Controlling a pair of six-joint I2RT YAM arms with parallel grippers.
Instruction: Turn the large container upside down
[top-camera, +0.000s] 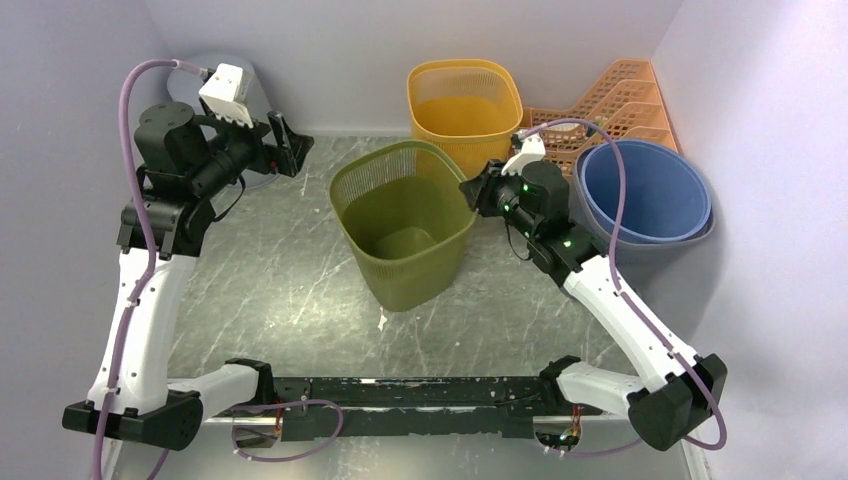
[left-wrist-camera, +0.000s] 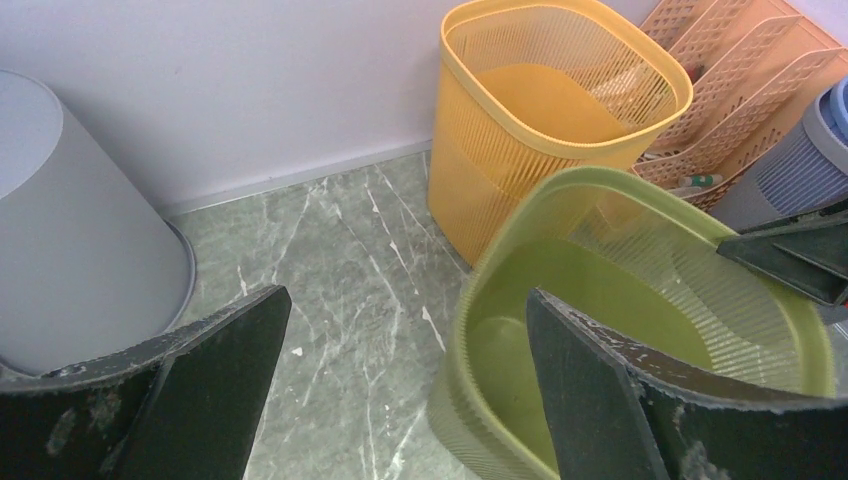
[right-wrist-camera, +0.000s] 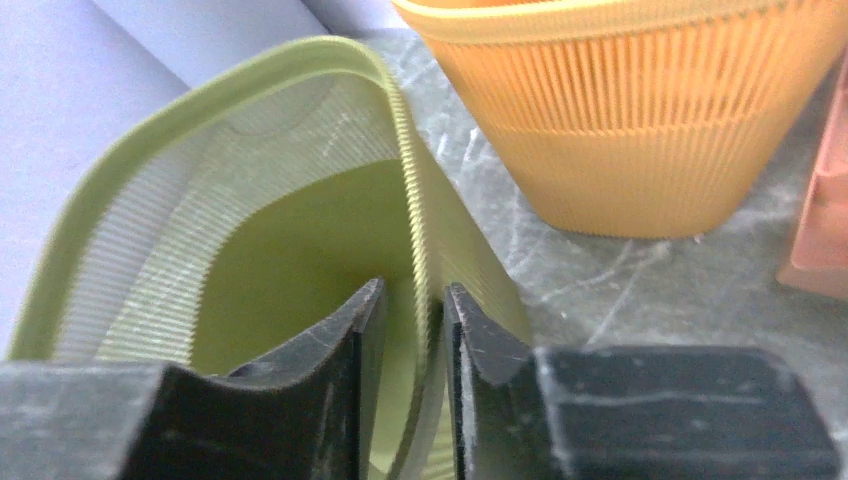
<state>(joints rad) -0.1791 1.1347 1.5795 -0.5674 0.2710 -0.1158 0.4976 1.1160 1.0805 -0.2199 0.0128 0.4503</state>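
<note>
Right gripper (right-wrist-camera: 415, 300) was opening around rim of green basket (top-camera: 410, 270); basket sat mouth-up, possibly tilted slightly. Left gripper (left-wrist-camera: 405, 298) was spread wide, empty.

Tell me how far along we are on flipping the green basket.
Done: the right gripper is around the right rim of the green basket, one finger inside and one outside. In hand: only the opening of that gripper; the basket stands mouth up on the table. Left: the whole lift and turn-over. The left gripper is open and clear of the basket.
</note>
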